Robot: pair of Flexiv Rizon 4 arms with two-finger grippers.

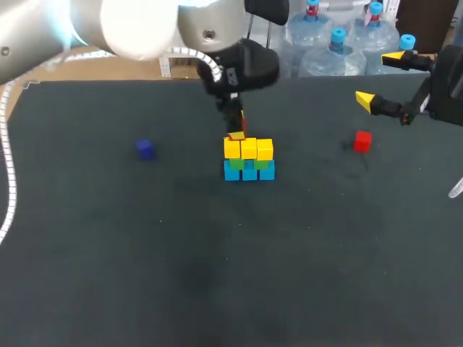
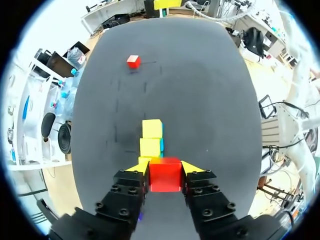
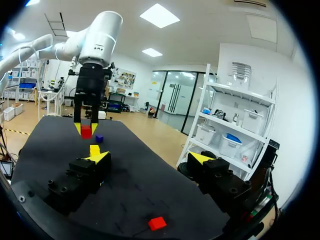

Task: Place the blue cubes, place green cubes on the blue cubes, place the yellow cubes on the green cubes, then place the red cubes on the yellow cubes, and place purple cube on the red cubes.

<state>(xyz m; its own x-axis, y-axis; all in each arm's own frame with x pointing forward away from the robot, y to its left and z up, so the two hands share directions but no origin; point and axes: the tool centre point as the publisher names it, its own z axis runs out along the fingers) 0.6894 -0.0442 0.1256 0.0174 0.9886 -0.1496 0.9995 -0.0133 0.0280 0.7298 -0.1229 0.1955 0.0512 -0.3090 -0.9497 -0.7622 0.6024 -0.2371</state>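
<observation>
**Counter**: dark, matte surface carrying all items.

**Stack**, centre of the head view, slightly above the middle:
- Three blue cubes form the bottom row, side by side and touching.
- Green cubes sit on the blue row. They show only as a thin band, so their count is unclear.
- Three yellow cubes form the top row, side by side.

**Left hand**: its arm enters from the upper left of the head view and the hand hangs over the stack's left end. The yellow-tipped fingers pinch the held red cube from two sides. The cube sits directly over the end yellow cube, and whether the two touch cannot be told.

**Loose red cube**: on the counter in the right of the head view, well apart from the stack. In the right wrist view it lies under that hand.

**Purple cube**: alone on the counter in the left of the head view, well apart from the stack.

**Right hand**: upper right of the head view, raised off the counter. Its fingers are spread wide and hold nothing.
</observation>
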